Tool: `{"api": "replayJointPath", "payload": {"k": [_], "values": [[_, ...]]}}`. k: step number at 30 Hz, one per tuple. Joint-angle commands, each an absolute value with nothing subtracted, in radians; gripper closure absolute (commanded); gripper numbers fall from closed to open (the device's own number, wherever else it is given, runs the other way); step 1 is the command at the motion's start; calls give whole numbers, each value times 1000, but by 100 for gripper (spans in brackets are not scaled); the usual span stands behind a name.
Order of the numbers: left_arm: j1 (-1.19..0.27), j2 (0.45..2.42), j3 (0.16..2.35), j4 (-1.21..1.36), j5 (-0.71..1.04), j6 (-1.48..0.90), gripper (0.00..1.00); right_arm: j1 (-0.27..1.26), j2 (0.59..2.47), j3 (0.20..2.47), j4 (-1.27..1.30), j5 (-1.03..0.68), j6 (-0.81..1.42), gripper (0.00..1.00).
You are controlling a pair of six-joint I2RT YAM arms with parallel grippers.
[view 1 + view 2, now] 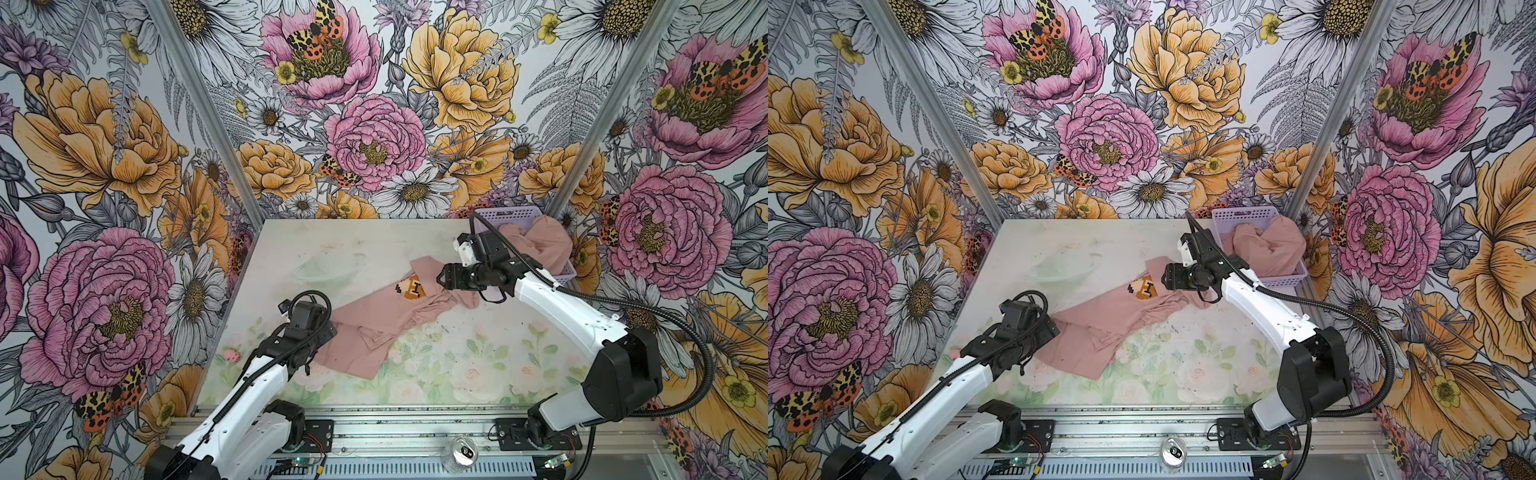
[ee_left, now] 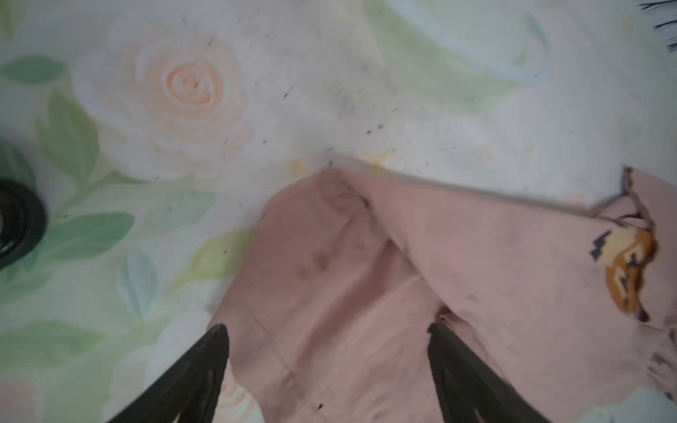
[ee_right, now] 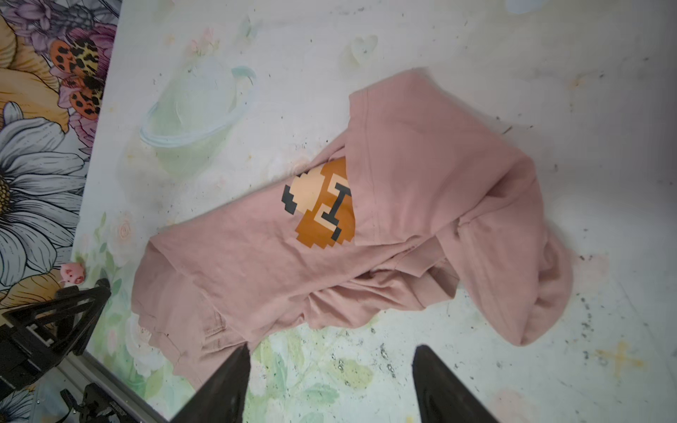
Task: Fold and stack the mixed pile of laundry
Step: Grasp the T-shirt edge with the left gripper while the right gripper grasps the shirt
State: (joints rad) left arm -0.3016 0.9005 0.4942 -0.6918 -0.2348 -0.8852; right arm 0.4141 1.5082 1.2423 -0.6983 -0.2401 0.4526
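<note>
Left gripper (image 2: 328,370) at lower centre of its wrist view, jaws spread over the hem of the crumpled dusty-pink cotton T-shirt (image 1: 374,320) lying mid-table. Best to pinch one layer only. Right gripper (image 3: 329,384) hovering above, jaws spread, empty; more pink garments (image 1: 536,241) in the lavender perforated plastic basket (image 1: 505,216), upper right.

Pale floral-printed table (image 1: 415,249), crumpled pink T-shirt (image 1: 374,316) mid-table, lavender basket (image 1: 505,217) at far-right corner
</note>
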Motion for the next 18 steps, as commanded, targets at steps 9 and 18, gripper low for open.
{"api": "replayJointPath", "payload": {"k": [9, 18], "values": [[-124, 1254, 594, -605, -174, -885, 36, 377, 1650, 1237, -692, -98, 487, 27], [-137, 1366, 581, -511, -95, -866, 72, 386, 1845, 1390, -627, -138, 471, 26]]}}
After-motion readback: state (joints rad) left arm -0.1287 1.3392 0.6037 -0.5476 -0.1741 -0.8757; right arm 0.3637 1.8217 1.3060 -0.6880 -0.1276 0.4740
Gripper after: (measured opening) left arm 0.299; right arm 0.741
